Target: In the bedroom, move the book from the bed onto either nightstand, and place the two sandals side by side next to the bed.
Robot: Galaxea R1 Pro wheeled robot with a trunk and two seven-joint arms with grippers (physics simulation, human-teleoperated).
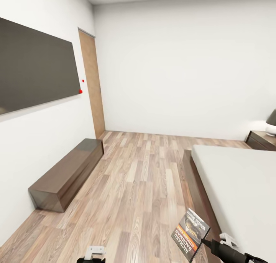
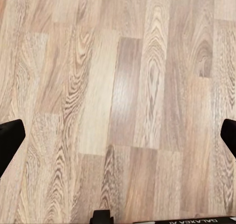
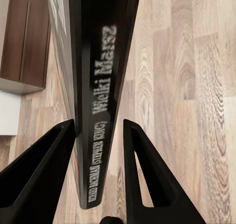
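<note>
The right gripper (image 3: 98, 135) holds the book (image 1: 190, 234) by its spine edge, the two black fingers (image 3: 44, 160) closed against either side of it. In the head view the paperback stands tilted above the wood-plank floor (image 1: 134, 186), just off the dark frame of the bed (image 1: 237, 186), its cover with the orange band facing the camera. The left gripper (image 2: 118, 135) is spread wide over bare floor planks, gripping nothing. A nightstand (image 1: 261, 139) carrying a lamp (image 1: 271, 121) stands at the bed's far side. A low dark cabinet (image 1: 69, 172) lies along the left wall beneath a dark wall panel (image 1: 34, 65), near the brown door (image 1: 92, 82).
</note>
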